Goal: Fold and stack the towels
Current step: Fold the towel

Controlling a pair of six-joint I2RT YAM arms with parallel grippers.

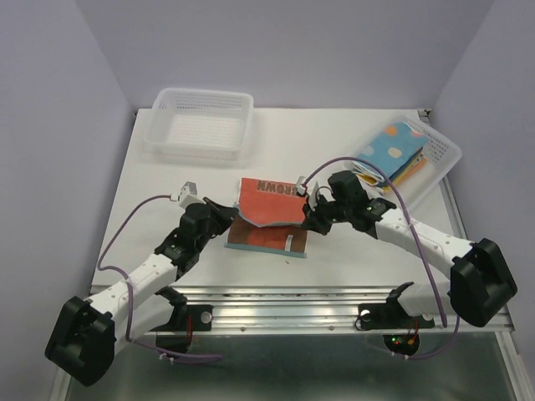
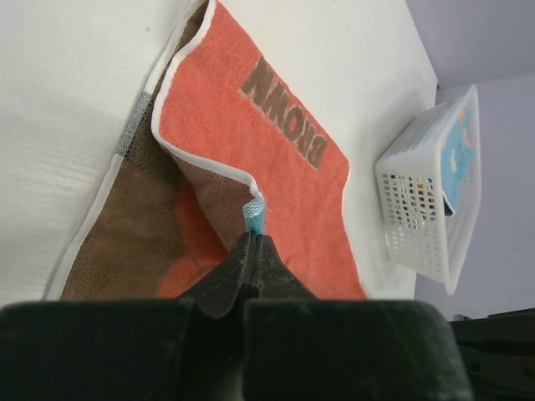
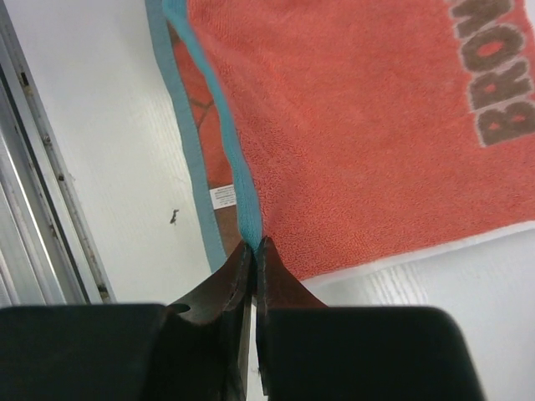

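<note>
Towel (image 1: pixel 269 200) spans left-right between arms: left hand (image 1: pixel 227 215) clamped on its left corner, right hand (image 1: pixel 311 214) on its right, flap raised off surface (image 1: pixel 167 188).

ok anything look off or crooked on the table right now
The right basket holding towels sits turned at an angle by the table's far right corner, unlike the empty basket, which sits square. The red-orange towel is mid-fold, its upper flap skewed over the lower layer.
</note>
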